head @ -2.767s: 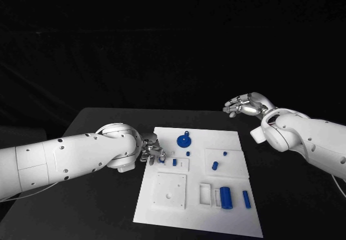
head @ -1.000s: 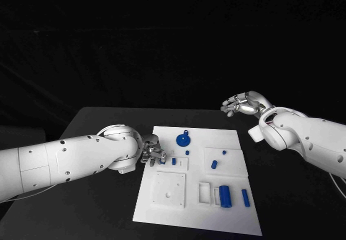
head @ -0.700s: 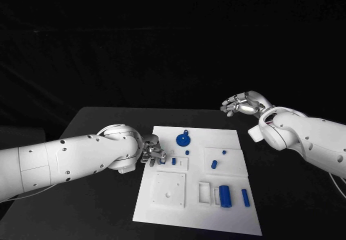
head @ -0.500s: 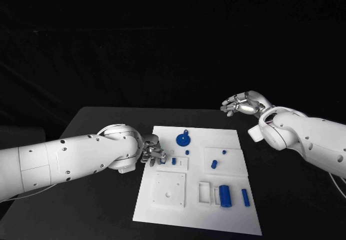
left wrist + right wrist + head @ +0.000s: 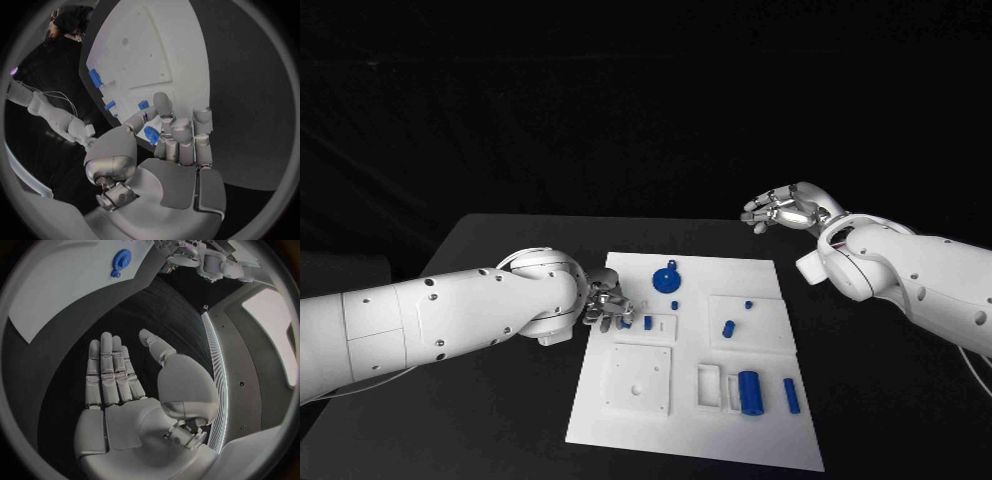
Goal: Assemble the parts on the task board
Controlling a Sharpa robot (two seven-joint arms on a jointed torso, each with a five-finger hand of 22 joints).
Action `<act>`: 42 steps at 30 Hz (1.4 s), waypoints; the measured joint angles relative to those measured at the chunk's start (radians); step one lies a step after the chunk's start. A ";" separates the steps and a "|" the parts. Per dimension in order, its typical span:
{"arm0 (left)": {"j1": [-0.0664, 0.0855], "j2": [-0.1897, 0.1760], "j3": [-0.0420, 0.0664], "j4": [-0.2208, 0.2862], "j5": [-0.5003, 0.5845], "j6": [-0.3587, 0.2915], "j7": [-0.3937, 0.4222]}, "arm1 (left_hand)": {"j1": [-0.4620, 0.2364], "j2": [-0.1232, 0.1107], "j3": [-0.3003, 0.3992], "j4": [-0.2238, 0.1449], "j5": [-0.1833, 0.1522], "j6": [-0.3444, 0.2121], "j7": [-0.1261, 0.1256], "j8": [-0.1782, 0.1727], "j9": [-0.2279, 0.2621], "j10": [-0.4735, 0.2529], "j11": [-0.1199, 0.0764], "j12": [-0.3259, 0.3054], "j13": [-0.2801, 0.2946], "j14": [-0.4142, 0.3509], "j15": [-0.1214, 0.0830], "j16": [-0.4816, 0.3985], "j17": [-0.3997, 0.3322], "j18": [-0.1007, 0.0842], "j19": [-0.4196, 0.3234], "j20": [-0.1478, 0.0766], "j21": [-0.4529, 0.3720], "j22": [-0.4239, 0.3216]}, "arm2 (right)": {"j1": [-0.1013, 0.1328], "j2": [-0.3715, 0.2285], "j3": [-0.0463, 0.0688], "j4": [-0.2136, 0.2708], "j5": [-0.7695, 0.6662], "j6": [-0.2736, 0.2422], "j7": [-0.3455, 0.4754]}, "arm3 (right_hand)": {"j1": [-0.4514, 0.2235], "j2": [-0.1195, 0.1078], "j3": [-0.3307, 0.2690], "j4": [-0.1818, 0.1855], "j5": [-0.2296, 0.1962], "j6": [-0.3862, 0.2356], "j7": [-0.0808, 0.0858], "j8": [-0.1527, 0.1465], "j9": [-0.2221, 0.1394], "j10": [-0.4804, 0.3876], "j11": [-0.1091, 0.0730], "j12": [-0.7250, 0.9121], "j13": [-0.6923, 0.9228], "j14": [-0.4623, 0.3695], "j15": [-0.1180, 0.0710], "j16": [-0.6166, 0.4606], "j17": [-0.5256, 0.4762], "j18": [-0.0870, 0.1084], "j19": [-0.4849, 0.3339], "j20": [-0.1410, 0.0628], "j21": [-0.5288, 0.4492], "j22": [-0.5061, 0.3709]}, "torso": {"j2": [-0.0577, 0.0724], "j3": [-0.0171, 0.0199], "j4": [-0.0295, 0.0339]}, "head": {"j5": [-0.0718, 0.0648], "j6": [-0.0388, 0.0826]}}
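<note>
Left robot hand pinches a blue part over the task board; right robot hand spread, holding nothing.

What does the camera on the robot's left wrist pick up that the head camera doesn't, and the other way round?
The left wrist view alone makes plain that the left hand holds a small blue part between thumb and fingers, at the edge of the task board. The head view alone shows the right hand raised beyond the table's far right corner. Both show the left hand at the white board, with blue pieces on it.
</note>
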 measured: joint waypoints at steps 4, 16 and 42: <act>0.001 0.007 0.001 -0.009 0.000 0.012 -0.002 | 0.000 0.000 0.000 0.000 0.000 0.003 0.000 0.000 0.000 0.000 0.000 0.000 0.000 0.000 0.000 0.000 0.001 0.000 0.000 0.000 0.000 0.000 | 0.000 0.001 0.000 0.001 0.000 0.000 0.000 | 0.000 0.000 0.000 0.000 0.000 0.000 0.000 0.000 0.000 0.000 0.000 -0.004 0.000 0.000 0.000 0.000 0.001 0.000 0.000 0.000 0.000 0.000 | 0.000 0.0001 0.0000 | 0.001 0.000; 0.005 0.024 0.004 -0.030 0.000 0.050 -0.007 | 0.006 -0.005 0.003 -0.003 0.000 0.009 -0.002 0.000 0.002 0.000 0.000 0.005 0.003 -0.001 -0.001 0.000 0.002 0.000 0.000 0.000 0.000 0.000 | 0.000 0.001 0.000 0.004 0.000 0.000 0.000 | 0.000 0.000 0.000 0.000 0.004 0.000 0.000 0.000 0.000 0.000 0.000 -0.004 0.000 0.000 0.000 0.000 0.001 0.000 0.000 0.000 0.000 0.000 | 0.000 0.0001 0.0000 | 0.001 -0.001; 0.005 0.026 0.006 -0.037 -0.002 0.065 0.003 | 0.014 -0.013 0.008 -0.011 0.036 0.013 -0.002 0.006 0.015 0.004 0.003 0.019 0.016 -0.001 -0.002 0.000 0.011 0.000 0.000 0.000 0.005 0.001 | 0.000 -0.002 0.000 0.005 0.000 0.002 -0.001 | 0.004 0.004 0.000 0.000 0.003 0.003 -0.003 0.000 -0.002 0.000 0.000 -0.008 -0.002 0.000 0.000 -0.004 0.002 0.000 0.000 0.000 -0.004 0.001 | 0.001 -0.0010 0.0001 | -0.004 0.000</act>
